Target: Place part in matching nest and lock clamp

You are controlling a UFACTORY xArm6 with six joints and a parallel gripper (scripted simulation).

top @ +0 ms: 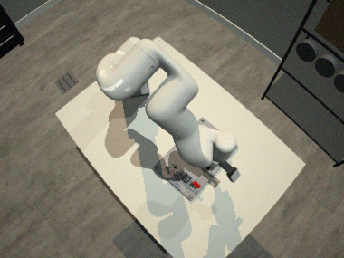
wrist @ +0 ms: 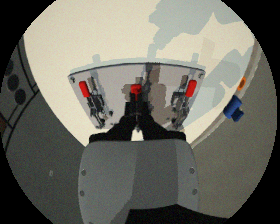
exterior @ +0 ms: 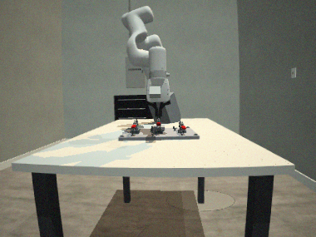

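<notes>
A grey fixture plate (top: 187, 192) (exterior: 189, 136) (wrist: 119, 73) lies on the table and carries three clamps with red handles. In the wrist view they show as a left clamp (wrist: 84, 88), a middle clamp (wrist: 134, 88) and a right clamp (wrist: 190, 87). My gripper (top: 209, 167) (exterior: 157, 118) (wrist: 136, 100) is shut with nothing between its fingers. Its tips are down at the middle clamp's handle. A small blue block (wrist: 234, 108), probably the part, lies off the table to the right of the plate in the wrist view. It does not show in the overhead view.
The white table (top: 267, 164) (exterior: 216, 150) stands on a wood floor. A dark shelf rack (top: 317, 69) stands beyond the table's right side. A dark cabinet (exterior: 130, 106) stands behind the table.
</notes>
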